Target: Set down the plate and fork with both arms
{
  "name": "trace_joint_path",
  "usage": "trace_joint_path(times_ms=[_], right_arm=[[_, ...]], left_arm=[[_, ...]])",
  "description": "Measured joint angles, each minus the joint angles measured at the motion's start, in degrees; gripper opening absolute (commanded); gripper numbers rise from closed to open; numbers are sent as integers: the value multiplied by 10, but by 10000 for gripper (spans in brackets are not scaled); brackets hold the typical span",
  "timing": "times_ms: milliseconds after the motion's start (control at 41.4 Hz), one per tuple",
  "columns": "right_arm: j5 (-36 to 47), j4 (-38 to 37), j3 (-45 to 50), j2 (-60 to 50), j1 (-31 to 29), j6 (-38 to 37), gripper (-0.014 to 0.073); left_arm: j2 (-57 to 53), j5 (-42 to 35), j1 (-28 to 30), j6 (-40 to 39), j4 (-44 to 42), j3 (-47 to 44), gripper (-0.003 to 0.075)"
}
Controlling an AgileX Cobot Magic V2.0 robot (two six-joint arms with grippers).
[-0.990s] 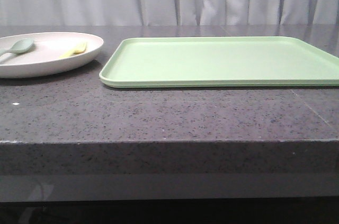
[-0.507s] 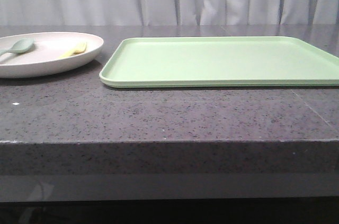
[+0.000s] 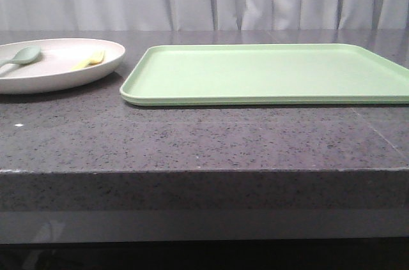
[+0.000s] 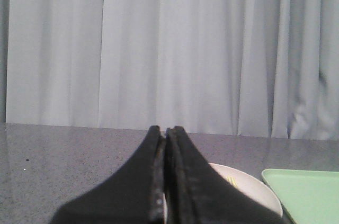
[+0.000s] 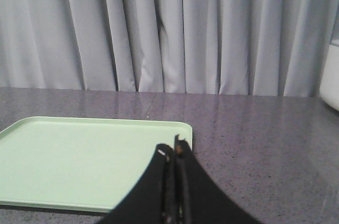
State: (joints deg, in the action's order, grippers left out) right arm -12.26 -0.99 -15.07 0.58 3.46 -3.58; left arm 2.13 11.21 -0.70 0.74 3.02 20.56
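Nothing is shifting since the earlier front views: plate, cutlery and tray are lying exactly where they were. The grey speckled tabletop point(image 3: 192, 136) is showing its bare near edge in front. Farther back, the light-green tray point(image 3: 268, 73) is lying flat toward the right edge. The plate point(image 3: 57, 72) is sitting just beside it toward the left edge, carrying the fork point(image 3: 90, 60) and a grey-green spoon point(image 3: 24, 56) (lying apart from each other). The left gripper point(image 4: 166, 131) and right gripper point(image 5: 170, 152) are each keeping their fingers pressed together, holding nothing.
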Motion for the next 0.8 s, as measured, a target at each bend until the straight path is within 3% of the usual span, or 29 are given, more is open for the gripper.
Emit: trace_joint_path(times_ms=[290,531,796], right_arm=[[-169,-31,-154,131,0,0,-88],[-194,-31,-177,217,0,0,-88],[-193,-31,-177,238,0,0,-88]], left_arm=[[132,192,0,0,0,162,-20],[202,215,0,0,0,168,-20],[228,215,0,0,0,168,-20]])
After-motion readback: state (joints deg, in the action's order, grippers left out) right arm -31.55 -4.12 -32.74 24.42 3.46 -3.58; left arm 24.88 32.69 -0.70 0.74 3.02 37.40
